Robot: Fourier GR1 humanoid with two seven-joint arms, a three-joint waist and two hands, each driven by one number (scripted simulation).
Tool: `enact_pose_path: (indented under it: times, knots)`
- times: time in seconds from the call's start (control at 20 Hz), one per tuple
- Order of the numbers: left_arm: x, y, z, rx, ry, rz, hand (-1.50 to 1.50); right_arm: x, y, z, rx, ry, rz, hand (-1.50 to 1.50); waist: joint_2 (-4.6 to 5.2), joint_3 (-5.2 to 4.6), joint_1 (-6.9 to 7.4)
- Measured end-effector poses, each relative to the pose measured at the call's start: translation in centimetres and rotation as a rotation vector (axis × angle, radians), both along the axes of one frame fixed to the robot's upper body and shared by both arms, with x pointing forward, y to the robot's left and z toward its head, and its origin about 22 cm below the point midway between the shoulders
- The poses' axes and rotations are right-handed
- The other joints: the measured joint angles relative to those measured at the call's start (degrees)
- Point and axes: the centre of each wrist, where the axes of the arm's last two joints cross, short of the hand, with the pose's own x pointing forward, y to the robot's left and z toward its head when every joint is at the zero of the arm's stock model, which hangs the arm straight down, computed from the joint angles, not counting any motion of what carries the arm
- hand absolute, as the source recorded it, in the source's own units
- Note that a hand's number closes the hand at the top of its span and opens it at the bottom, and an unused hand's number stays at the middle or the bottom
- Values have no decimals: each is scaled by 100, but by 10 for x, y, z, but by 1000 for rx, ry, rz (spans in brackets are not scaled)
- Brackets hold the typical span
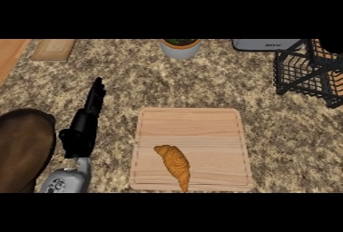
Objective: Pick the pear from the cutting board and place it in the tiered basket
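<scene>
An orange-brown, tapered pear [174, 165] lies on the pale wooden cutting board [191, 122], in the board's near left part, its thin end reaching the front edge. The black wire tiered basket [305, 72] stands at the far right of the counter. My left hand [81, 127] hovers left of the board with its fingers straight and pointing away from me. It holds nothing and is apart from the pear. My right hand does not show.
A dark brown round dish [23, 149] sits at the left edge beside my left forearm. At the back stand a white plant pot [179, 48], a grey appliance [264, 44] and a small wooden block [53, 49].
</scene>
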Motion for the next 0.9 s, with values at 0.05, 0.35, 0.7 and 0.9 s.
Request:
enact_pose_path:
  times: [0.05, 0.35, 0.7, 0.9]
  knots:
    - [2, -3, 0, 1, -2, 0, 0, 3, -4, 1, 6, 0, -8, 150, 6, -1, 14]
    - [3, -7, 2, -2, -6, -16, 0, 23, -35, 2, 4, 2, -83, 150, 31, 0, 84]
    - [6, -7, 3, -1, -10, -19, 0, 42, -68, -10, -59, 23, -143, 150, 42, 3, 110]
    - [4, -9, 2, -6, -9, -21, 0, 51, -89, -20, -91, 35, -160, 150, 47, 3, 124]
